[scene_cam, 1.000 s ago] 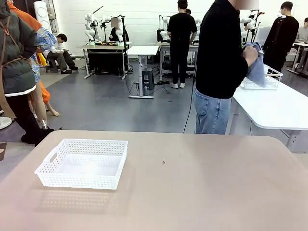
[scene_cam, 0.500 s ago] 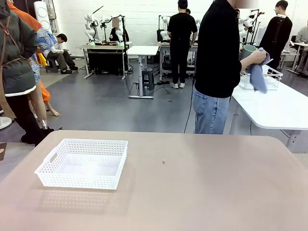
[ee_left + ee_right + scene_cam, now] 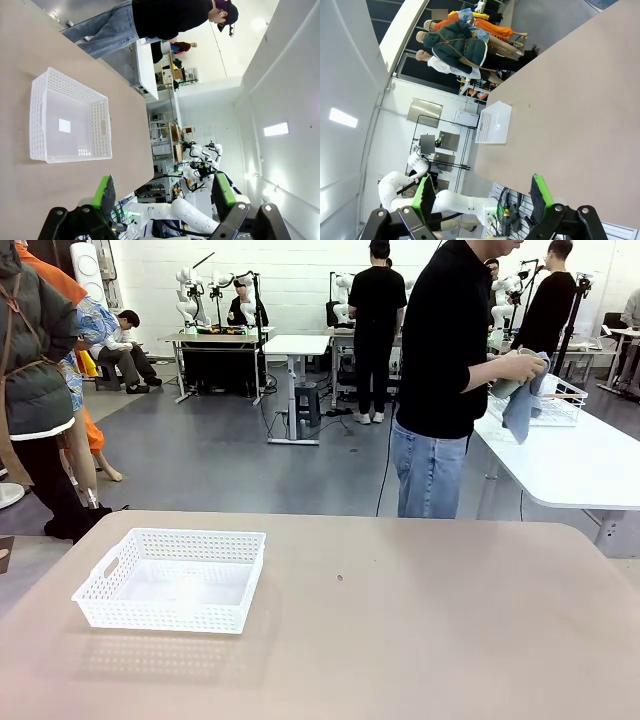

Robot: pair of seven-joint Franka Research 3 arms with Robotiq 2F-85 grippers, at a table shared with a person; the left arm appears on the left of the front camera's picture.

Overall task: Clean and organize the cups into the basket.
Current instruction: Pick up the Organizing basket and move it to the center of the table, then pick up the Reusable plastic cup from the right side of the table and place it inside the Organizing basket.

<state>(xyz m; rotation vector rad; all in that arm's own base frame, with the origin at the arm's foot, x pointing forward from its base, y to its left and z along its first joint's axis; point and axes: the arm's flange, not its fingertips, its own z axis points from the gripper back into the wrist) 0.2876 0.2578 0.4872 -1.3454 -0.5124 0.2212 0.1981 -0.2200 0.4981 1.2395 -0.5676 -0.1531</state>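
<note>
The white basket (image 3: 100, 131) stands on the table (image 3: 30, 45), ahead of the left gripper (image 3: 164, 192) and off to the side of one of its green-padded fingers (image 3: 105, 192), clearly apart from it. The jaws of this gripper are spread wide and hold nothing. In the right wrist view the basket (image 3: 493, 122) is small and well apart from the right gripper (image 3: 483, 195), near the edge of the table. The jaws of that gripper are also wide apart, with nothing between them.

In the front view the basket (image 3: 170, 615) sits on the left part of the table, with one long side towards the camera.

I count one basket, one cup, one cloth and two grippers. The cup (image 3: 503, 389) is pale green. It is not on the table. A person (image 3: 440, 360) at the far side, turned to the picture's right, holds it at chest height. A hand (image 3: 520, 366) and a blue-grey cloth (image 3: 520, 412) cover it partly, so its shape is hard to tell.

The table top is smooth and tan-brown, with one small dark spot (image 3: 339, 578) near its middle. Behind it, on the right, there is a white table (image 3: 580, 470) with a white wire rack (image 3: 562, 402) on it. The room is large, with a grey floor, white walls, more tables and some other people further back.
</note>
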